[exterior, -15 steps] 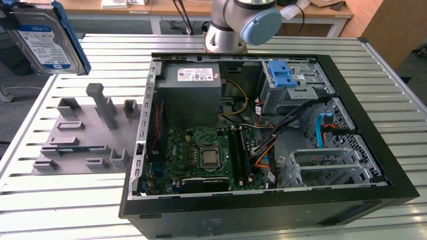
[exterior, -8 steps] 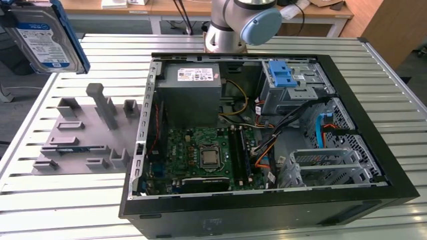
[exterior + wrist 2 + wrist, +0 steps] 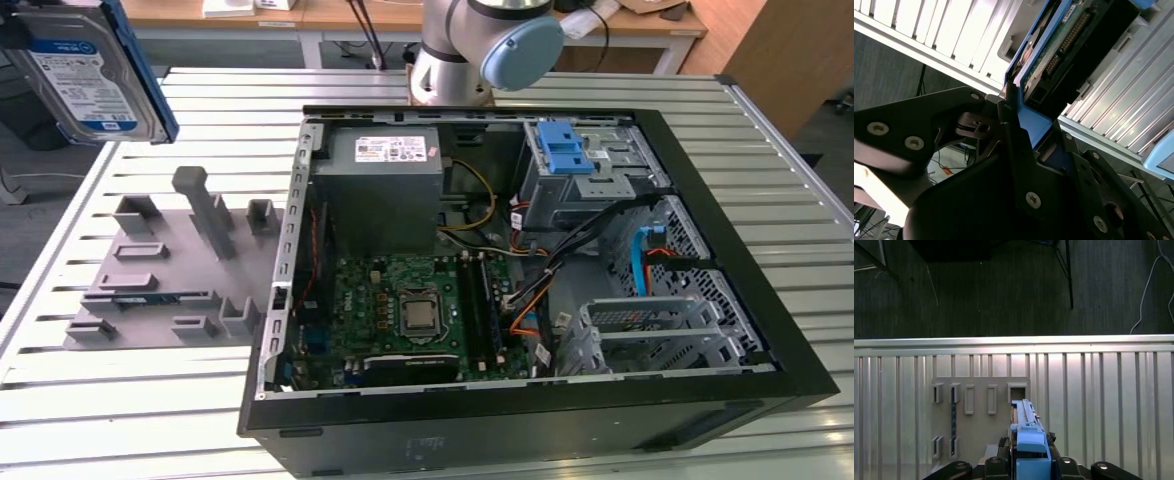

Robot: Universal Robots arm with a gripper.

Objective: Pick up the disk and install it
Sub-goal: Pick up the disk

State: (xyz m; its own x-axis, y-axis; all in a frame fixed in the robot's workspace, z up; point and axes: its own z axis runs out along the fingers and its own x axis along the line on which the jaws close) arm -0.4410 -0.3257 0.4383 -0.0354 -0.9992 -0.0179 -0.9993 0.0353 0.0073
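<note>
Exterior view: the disk (image 3: pixel 87 70) hangs upright, high at that view's left, clear above the grey fixture (image 3: pixel 154 290) on the slatted table (image 3: pixel 120 420) and well apart from the open computer case (image 3: pixel 534 430). Second wrist view shows the gripper (image 3: pixel 1026 120) clamped on the disk's blue rail frame at one end, so most of the drive's body stands out past the fingers (image 3: pixel 1013 130). I judge this carry wants slow, level travel with no wrist swing and plenty of height over the case wall, since a grip on plastic at one end could let the drive pivot.
</note>
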